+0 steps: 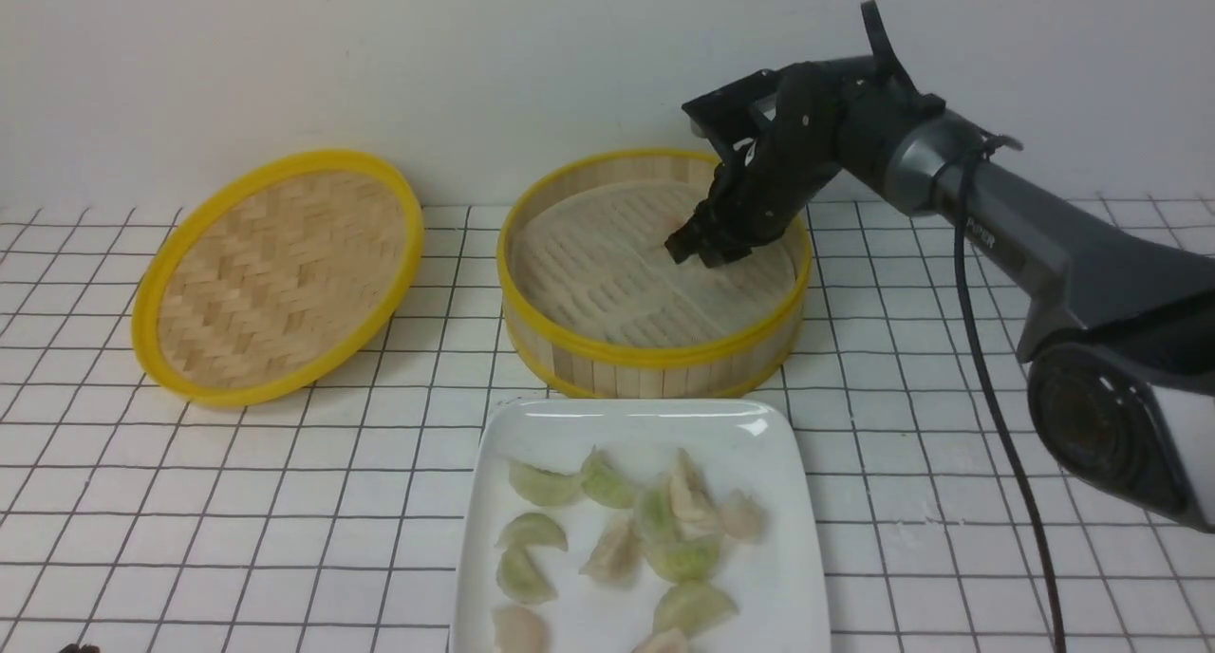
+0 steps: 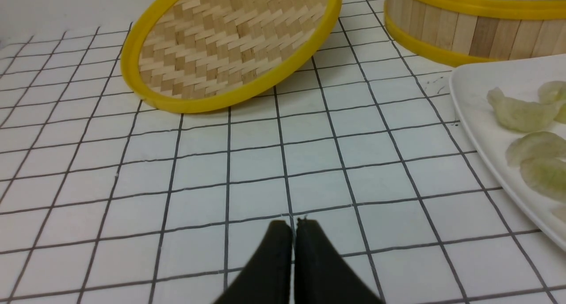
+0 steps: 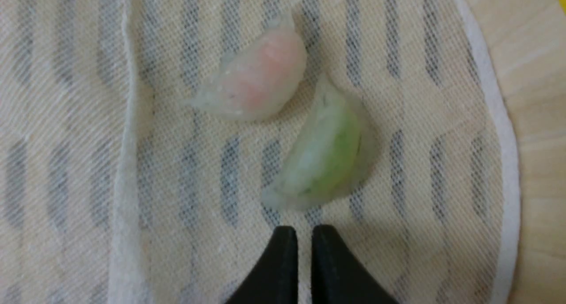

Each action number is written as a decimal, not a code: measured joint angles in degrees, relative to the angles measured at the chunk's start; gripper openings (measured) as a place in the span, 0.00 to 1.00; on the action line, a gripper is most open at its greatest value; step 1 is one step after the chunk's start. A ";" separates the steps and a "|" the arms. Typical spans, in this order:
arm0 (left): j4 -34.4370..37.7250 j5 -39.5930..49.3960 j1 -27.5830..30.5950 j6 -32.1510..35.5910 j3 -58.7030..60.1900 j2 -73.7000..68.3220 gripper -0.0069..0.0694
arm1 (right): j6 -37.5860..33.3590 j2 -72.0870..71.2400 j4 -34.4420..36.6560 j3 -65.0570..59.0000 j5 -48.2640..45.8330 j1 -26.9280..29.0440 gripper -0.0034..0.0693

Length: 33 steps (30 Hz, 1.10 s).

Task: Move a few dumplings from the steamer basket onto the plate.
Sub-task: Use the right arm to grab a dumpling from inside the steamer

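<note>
Right gripper (image 3: 299, 231): moving, nearly closed, empty, just beside green dumpling (image 3: 325, 162)
Grasp: judged to need jaws spread, straddling it, gentle squeeze

You have the right gripper (image 1: 700, 247) at upper centre of the frame, reaching down inside the steamer basket (image 1: 655, 357) above its white liner (image 1: 598, 283). At bottom centre, the plate (image 1: 769, 444) holds scattered green and pale dumplings (image 1: 615, 550). A woven lid (image 1: 275, 273) sits at left.
</note>
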<state>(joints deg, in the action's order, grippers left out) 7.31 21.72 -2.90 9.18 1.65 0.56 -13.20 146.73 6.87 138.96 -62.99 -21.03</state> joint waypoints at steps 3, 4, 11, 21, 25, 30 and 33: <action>0.00 0.00 0.00 0.00 0.00 0.00 0.08 | 0.63 -1.09 -0.05 2.91 -6.24 0.00 0.05; 0.00 0.00 0.00 0.00 0.00 0.00 0.08 | 0.87 -1.51 -0.05 3.71 -6.80 0.00 0.04; 0.00 0.03 0.00 0.00 0.00 0.00 0.08 | 5.41 -9.56 0.64 3.01 -8.55 -0.04 0.03; 0.00 0.03 0.00 0.00 0.00 0.00 0.08 | 4.92 -7.32 0.64 0.17 0.81 -0.18 0.17; 0.00 0.03 0.00 0.00 0.00 0.00 0.08 | 2.53 -2.46 0.88 -0.04 6.13 -0.18 0.38; 0.00 0.03 0.00 0.00 0.00 0.00 0.08 | -0.09 1.32 0.88 -0.22 9.98 -0.18 0.59; 0.00 0.03 0.00 0.00 0.00 0.00 0.08 | -0.29 2.16 0.88 -0.22 11.63 -0.18 0.62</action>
<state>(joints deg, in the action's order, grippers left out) 7.31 21.74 -2.90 9.18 1.65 0.56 -13.49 148.88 7.75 138.74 -51.36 -21.21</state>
